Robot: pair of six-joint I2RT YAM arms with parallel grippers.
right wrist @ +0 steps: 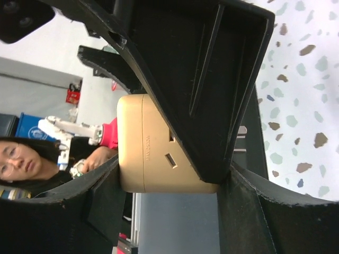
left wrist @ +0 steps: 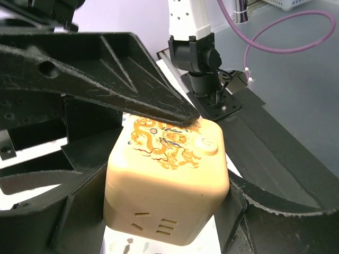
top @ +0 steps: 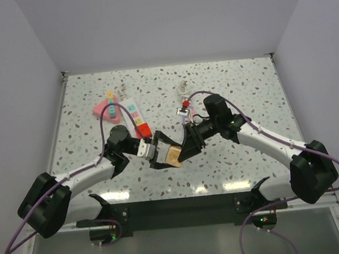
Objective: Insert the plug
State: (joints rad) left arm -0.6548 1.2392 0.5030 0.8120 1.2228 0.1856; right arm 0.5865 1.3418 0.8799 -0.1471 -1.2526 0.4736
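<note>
A beige cube socket (top: pixel 173 155) with a dragon print and a round button is held above the table's near middle, between both arms. My right gripper (top: pixel 184 149) is opening around it from the right; in the right wrist view the cube socket (right wrist: pixel 145 153) sits between its fingers (right wrist: pixel 100 203). My left gripper (top: pixel 160 159) reaches in from the left, and in the left wrist view its jaws press on both sides of the cube socket (left wrist: pixel 167 185). A purple-and-white power strip with a white cable lies on the table behind the right arm.
A white power strip (top: pixel 136 114) with a red end lies left of centre, next to a pink triangular socket (top: pixel 104 107). Purple cables loop off both arms. White walls close in the table at the back and sides.
</note>
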